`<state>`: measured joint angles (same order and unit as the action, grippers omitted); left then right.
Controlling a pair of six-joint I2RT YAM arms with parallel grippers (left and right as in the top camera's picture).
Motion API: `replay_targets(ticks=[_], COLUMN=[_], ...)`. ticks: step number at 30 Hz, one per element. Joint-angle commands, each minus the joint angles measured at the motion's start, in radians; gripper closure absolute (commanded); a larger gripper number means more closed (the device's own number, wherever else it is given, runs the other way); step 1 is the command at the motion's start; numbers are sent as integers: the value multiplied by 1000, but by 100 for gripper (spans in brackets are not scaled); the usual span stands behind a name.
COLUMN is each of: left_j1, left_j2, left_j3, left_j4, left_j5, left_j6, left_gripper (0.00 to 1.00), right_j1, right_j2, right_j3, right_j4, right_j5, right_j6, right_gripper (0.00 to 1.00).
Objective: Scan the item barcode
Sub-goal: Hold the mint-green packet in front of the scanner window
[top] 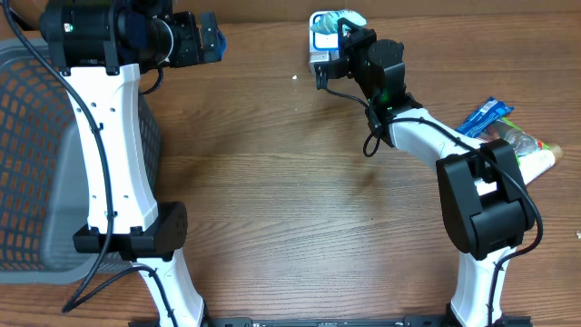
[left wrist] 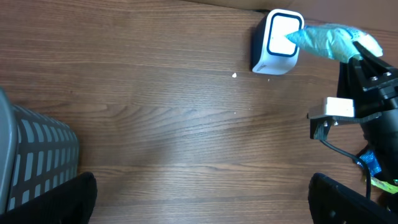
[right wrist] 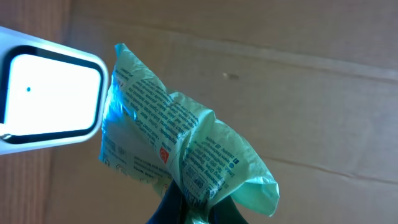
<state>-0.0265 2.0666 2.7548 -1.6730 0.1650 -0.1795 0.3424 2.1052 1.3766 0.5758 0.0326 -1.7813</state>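
Green packet (right wrist: 186,149) is pinched by one gathered end in the right gripper (right wrist: 193,202), whose jaws are clamped tight on it. Its free end reaches the lit window of the scanner (right wrist: 50,99); whether they touch I cannot tell. It looks light, thin and crinkly, likely to flop or slip, so a firm hold on the seam suits it. The left gripper (top: 207,38) is spread wide and empty, well apart from the scanner.

Nothing legible: fine dark print and a small red mark on the pale green packet (right wrist: 180,149), too blurred to read.
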Motion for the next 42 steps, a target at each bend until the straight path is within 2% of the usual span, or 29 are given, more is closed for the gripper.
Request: replay_targets(ticks=[1, 33, 38, 42], left_j1=[-13, -13, -13, -13], left_j2=[-18, -18, -18, -18], left_j3=[0, 0, 0, 0], left_j4=[1, 1, 1, 1], left_j5=[8, 8, 8, 8], left_j6=[11, 11, 11, 11], left_gripper=[1, 0, 0, 0], right_j1=[-5, -35, 3, 56], right_j2=[-1, 12, 11, -26], right_j3=[35, 35, 31, 31], right_j4=[56, 9, -52, -173], right_j5=[-9, -16, 42, 127], right_j6=[-8, -7, -7, -6], right_gripper=[96, 96, 96, 96])
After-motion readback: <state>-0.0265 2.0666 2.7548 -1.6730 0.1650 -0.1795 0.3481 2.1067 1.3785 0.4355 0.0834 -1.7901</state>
